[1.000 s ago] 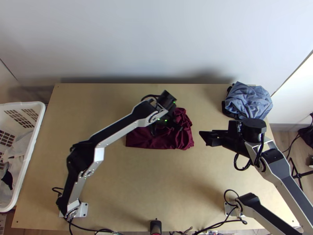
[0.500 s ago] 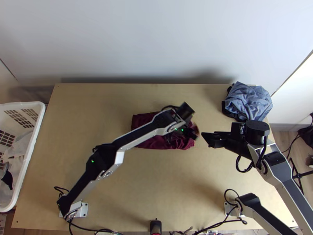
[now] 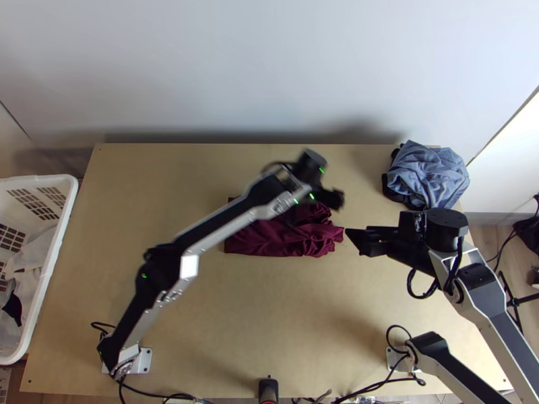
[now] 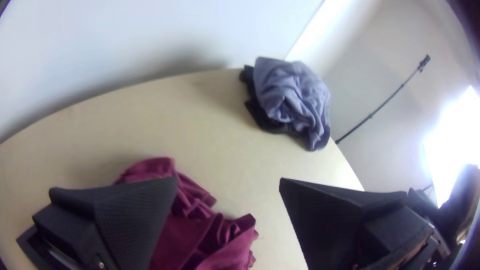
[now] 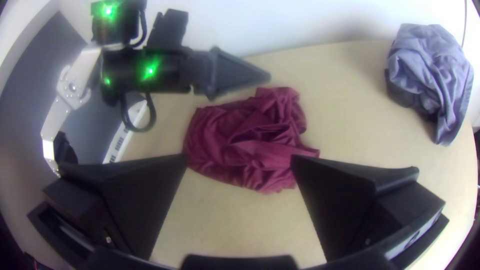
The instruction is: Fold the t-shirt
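Maroon t-shirt (image 3: 283, 237) lies bunched, fold yet to take shape

The shirt sits in a rumpled heap mid-desk (image 3: 269, 323), fairly straight along its near edge and heavily creased towards its right end. Judging by that, the step in hand is sorting out and spreading the fabric, with the real folding to follow. The next move calls for finding a free edge or corner, pinching one layer only, and drawing it out flat; a grab into the creases could lift several layers together.

The left hand (image 4: 228, 181) is released, spread wide near the shirt's far right part. The right hand (image 5: 239, 157) is likewise released, close by the shirt's right end. No lettering can be made out on the maroon cloth.

Farther out, a blue-grey garment (image 3: 428, 175) is heaped at the desk's far right corner, over black cloth (image 4: 260, 116). To the left stands a white laundry basket (image 3: 56, 249) with pale clothes (image 3: 30, 269) inside.
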Controlling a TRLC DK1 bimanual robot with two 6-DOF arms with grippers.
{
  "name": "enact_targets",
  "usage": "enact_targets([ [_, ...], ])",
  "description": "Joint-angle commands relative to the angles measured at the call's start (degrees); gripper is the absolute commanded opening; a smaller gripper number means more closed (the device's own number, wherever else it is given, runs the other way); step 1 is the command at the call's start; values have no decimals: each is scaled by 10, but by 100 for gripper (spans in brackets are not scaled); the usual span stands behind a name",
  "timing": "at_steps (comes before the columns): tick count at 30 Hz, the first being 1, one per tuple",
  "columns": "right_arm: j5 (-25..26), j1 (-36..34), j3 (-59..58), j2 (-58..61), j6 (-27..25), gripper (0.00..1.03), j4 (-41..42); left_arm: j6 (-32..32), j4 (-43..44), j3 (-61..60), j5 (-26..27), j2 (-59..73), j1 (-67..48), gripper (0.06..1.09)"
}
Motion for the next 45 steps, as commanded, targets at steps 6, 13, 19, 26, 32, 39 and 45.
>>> enact_targets([
  [6, -1, 65, -1, 69, 22, 96, 15, 33, -182, -57, 0, -141, 149, 104],
  [13, 10, 114, 26, 188, 20, 76, 117, 79, -63, -379, 1, -312, 192, 12],
  [19, 25, 152, 66, 288, 11, 3, 224, 83, -29, -494, 1, -359, 192, 11],
  [26, 30, 171, 131, 413, -9, 3, 228, 80, 24, -550, 26, -370, 190, 10],
  [32, 31, 188, 165, 485, -22, 3, 227, 62, 44, -559, 26, -352, 185, 10],
  [39, 70, 200, 176, 537, -62, 3, 210, 52, 45, -560, 26, -352, 185, 10],
  [45, 89, 165, 122, 498, -107, 3, 191, 55, 41, -561, 25, -362, 191, 10],
])
